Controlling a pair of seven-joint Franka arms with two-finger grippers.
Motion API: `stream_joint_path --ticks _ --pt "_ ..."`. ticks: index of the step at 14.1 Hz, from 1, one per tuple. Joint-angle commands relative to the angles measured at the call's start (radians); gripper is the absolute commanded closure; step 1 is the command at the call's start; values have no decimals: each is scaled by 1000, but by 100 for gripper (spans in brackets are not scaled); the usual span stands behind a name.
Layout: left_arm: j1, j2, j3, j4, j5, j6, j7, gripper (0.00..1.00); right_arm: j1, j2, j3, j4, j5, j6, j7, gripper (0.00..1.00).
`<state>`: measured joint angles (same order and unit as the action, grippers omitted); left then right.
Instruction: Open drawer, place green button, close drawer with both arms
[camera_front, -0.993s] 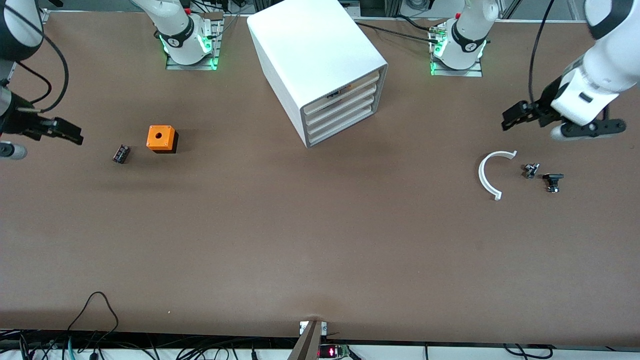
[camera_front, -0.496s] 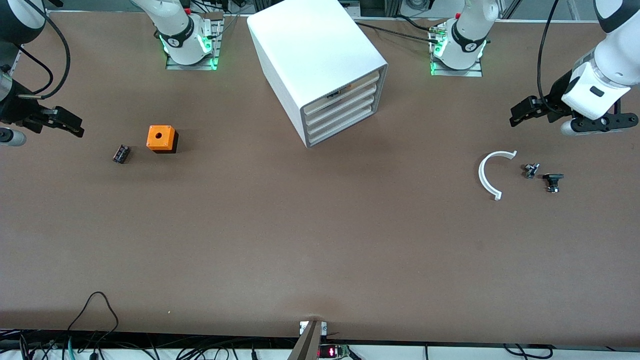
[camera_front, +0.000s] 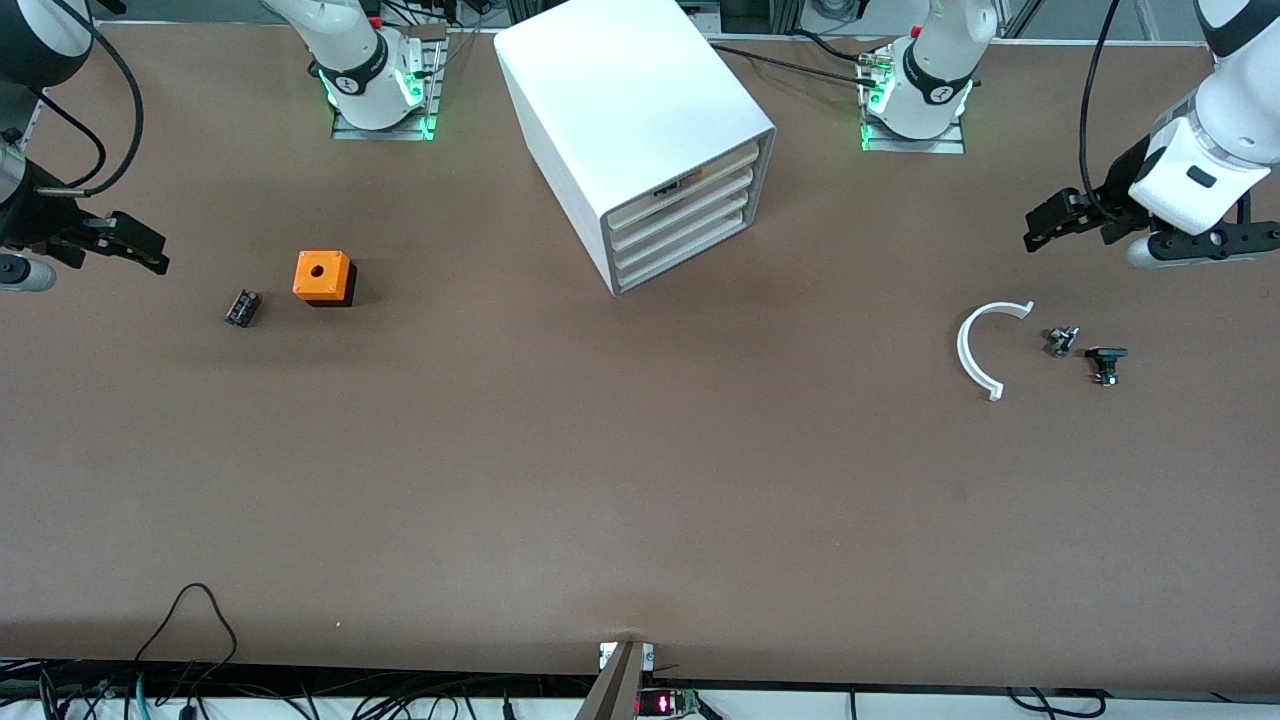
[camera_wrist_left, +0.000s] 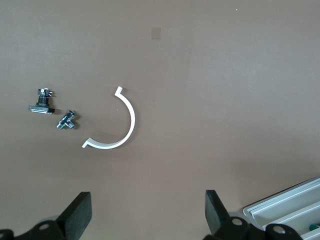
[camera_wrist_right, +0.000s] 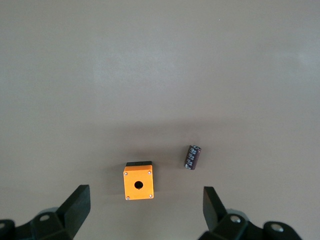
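Meanwhile the right gripper (camera_front: 140, 250) hangs open at the right arm's edge of the table (camera_front: 640, 480), the cabinet (camera_front: 640, 130) stands by the robots' edge with every drawer (camera_front: 680, 215) shut, and the left gripper (camera_front: 1050, 225) hangs open at the left arm's edge.

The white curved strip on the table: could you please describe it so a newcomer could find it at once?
Start at the white cabinet and look toward the left arm's end of the table. The white curved strip lies flat there beside two small dark parts; it alone is white and a half-ring.
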<state>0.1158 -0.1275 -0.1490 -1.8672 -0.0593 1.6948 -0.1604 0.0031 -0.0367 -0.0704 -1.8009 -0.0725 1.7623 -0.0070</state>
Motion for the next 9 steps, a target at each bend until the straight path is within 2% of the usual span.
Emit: stream_joint_path --ticks 1,9 --pt "4 26 -4 45 30 -32 2 0 1 0 0 12 16 -10 -14 0" --pt "7 26 -1 45 29 -34 4 0 0 6 -2 18 17 -7 -11 0"
